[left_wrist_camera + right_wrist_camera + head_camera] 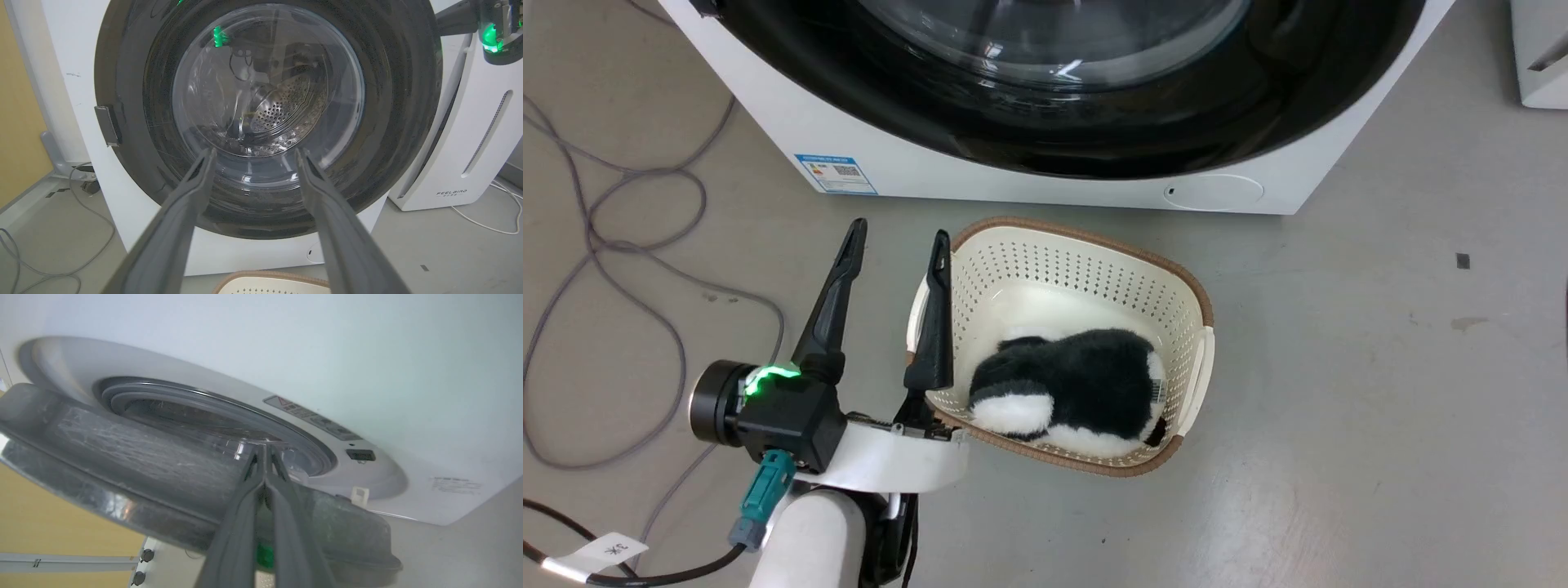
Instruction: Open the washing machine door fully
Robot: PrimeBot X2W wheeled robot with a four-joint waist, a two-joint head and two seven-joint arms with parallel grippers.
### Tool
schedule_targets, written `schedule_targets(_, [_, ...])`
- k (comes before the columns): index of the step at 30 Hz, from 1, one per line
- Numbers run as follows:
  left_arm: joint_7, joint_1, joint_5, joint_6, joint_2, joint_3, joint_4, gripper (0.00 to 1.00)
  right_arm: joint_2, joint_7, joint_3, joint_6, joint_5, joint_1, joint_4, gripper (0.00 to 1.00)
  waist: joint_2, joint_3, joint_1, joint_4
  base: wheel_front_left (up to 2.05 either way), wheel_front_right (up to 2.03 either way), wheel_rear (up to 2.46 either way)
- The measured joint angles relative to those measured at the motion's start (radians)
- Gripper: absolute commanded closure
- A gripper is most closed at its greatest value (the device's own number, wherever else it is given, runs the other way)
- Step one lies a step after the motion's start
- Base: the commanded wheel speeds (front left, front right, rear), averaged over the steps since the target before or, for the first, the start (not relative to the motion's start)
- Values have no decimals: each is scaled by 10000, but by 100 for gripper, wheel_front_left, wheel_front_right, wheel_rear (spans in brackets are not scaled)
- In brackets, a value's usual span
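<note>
The white washing machine [1013, 175] stands at the top of the head view. Its round glossy black door [1094, 143] with the clear glass bowl faces me. My left gripper [897, 241] hangs open and empty over the floor in front of the machine, beside a basket. In the left wrist view its fingers [192, 183] frame the door [392, 102]. The right wrist view shows the door [143, 457] ajar, with a gap to the machine front [367, 355] and the grey gasket behind. My right gripper [263, 451] is shut, fingertips together, reaching over the door's edge into that gap.
A cream perforated basket [1086, 261] holding a black-and-white plush toy [1078, 384] sits on the floor right of my left gripper. Grey cables [621, 245] loop across the floor at the left. A white FEELBIRD appliance [470, 155] stands just right of the machine.
</note>
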Motion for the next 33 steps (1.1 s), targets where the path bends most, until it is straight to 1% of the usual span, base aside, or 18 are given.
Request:
schedule_targets(9, [-199, -51, -71, 128, -2, -167, 157, 0, -146, 2034, 874, 2, 1383, -141, 128, 100, 0, -151, 0, 46, 0, 0, 0])
schedule_targets(15, [-313, -32, -84, 134, -4, -217, 426, 0, -535, 2984, 1317, 2, 2337, -33, -8, 100, 0, -552, -1, 46, 0, 0, 0])
schedule_targets(25, [-314, 620, -65, 115, 42, -125, 1003, 0, -719, 3578, 1438, 2, 2805, 1620, -1212, 100, 0, -1511, -1, -96, 0, 0, 0])
schedule_targets(33, [-314, 1043, -65, -10, 81, -125, 1373, 0, -1060, 4073, 1494, 4, 3319, 2867, -2487, 100, 0, -2185, -2, -23, 0, 0, 0])
